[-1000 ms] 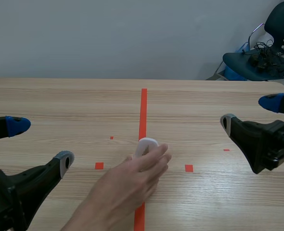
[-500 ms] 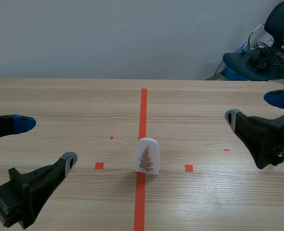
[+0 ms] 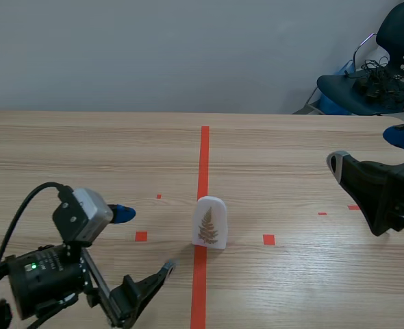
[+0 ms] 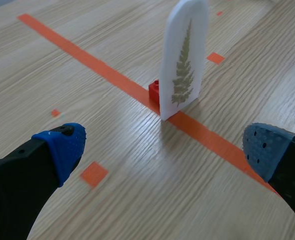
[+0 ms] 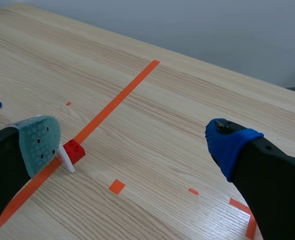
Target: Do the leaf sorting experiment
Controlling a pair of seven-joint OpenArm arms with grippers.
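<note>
Starting to the left of the leaf card (image 3: 209, 222), I have the left arm low over the table (image 3: 85, 151), with its grey camera box (image 3: 82, 214) raised above the wrist and a small green light lit on the body behind it. The left gripper (image 3: 146, 240) is spread wide and holds nothing. Its blue-padded finger sits to the left of the card and its other finger lies nearer me, just short of the card's near-left side. From that wrist, the card stands ahead of the gap between the fingers and touches neither one.

A small orange-red tape square (image 3: 141, 236) lies on the wood between the left gripper and the card.

The card is a white, round-topped plate with a brownish fern frond printed on the face turned toward me. It stands upright on the long orange-red tape line (image 3: 203, 161), which runs from the card away toward the far table edge and back toward me. A red brick (image 4: 154, 91) sits at the card's foot on its far side, touching it, and I read it as the card's stand.

To the right of the card lies a second tape square (image 3: 268, 239), with a much smaller mark beyond it.

Further right, well apart from the card, the right gripper (image 3: 368, 149) hangs above the table. It is also spread wide and carries nothing. From its wrist I see the card edge-on, just beside the grey-green pad.

Beyond the table, to the card's far right, a dark chair (image 3: 380, 75) holds a tangle of cables.
</note>
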